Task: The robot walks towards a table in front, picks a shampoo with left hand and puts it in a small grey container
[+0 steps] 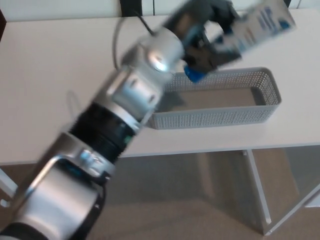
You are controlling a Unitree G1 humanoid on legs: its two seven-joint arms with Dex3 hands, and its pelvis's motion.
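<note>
My left arm reaches diagonally from the bottom left up to the top middle of the head view. Its black left hand [212, 42] is shut on the shampoo [262, 25], a white bottle with blue print and a blue cap at its lower end. The bottle is tilted, held in the air just above the back rim of the small grey perforated container [220, 119]. The container lies lengthwise on the white table [45, 90] and looks empty inside. The picture is blurred by motion. My right hand does not show.
The table's front edge runs across the middle of the view, with its white legs [257, 190] below at the right. Beige floor lies under it. A dark cable [117, 42] loops behind my left arm.
</note>
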